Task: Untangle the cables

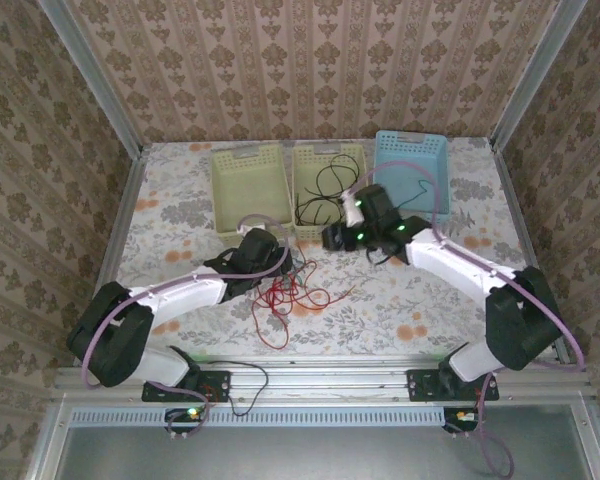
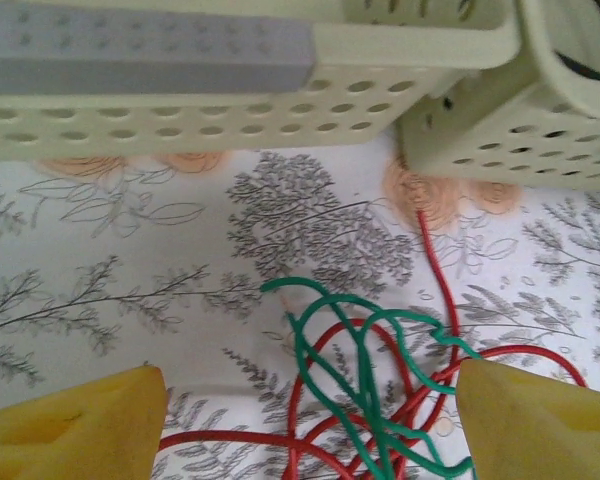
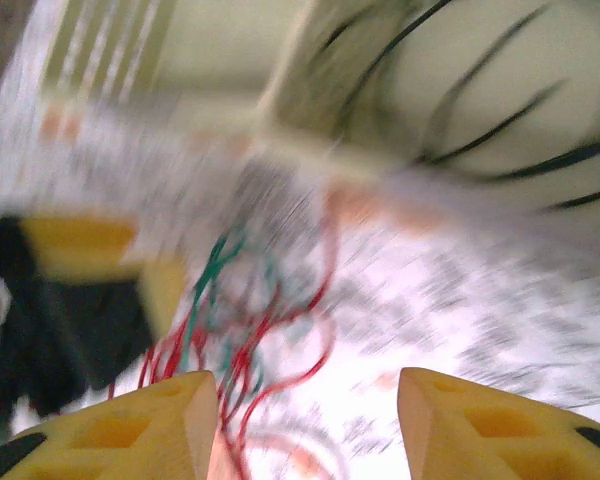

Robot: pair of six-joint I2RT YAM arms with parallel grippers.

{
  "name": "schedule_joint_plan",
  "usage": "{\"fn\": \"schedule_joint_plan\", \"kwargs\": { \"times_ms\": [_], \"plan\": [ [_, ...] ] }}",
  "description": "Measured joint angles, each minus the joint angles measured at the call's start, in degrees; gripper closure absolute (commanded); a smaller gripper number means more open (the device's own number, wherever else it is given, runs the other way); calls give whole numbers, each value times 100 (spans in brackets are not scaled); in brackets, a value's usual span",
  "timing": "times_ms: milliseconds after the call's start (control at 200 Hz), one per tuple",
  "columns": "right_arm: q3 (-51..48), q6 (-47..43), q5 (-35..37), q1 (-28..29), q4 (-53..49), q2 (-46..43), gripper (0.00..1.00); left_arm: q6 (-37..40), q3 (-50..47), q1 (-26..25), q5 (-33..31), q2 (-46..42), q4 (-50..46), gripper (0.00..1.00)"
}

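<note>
Left gripper (image 2: 310, 430): fingers spread, holding nothing. The red and green cables (image 2: 370, 370) lie knotted on the worktop (image 2: 130, 260) directly between them, with strands running on toward the pale green baskets (image 2: 230, 110). Right gripper (image 3: 308, 420): also spread and empty, tangle ahead and slightly to its left; the left arm looks nearer.

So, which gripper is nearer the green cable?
Left. The left gripper straddles the green cable; the right gripper hangs further off to its right, near the middle basket.
</note>
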Motion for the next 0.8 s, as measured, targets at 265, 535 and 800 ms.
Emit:
{"fn": "schedule_joint_plan", "kwargs": {
  "times_ms": [265, 535, 800],
  "plan": [
    [531, -1167, -479, 968, -960, 957, 52, -752, -221, 249, -549, -286, -691, 23],
    [1021, -1355, -433, 1029, -1082, 1641, 52, -942, -417, 247, -802, -774, -946, 23],
    [1429, -1338, -413, 1029, -1064, 2284, 66, -804, -448, 212, -660, -780, -763, 23]
  ]
}}
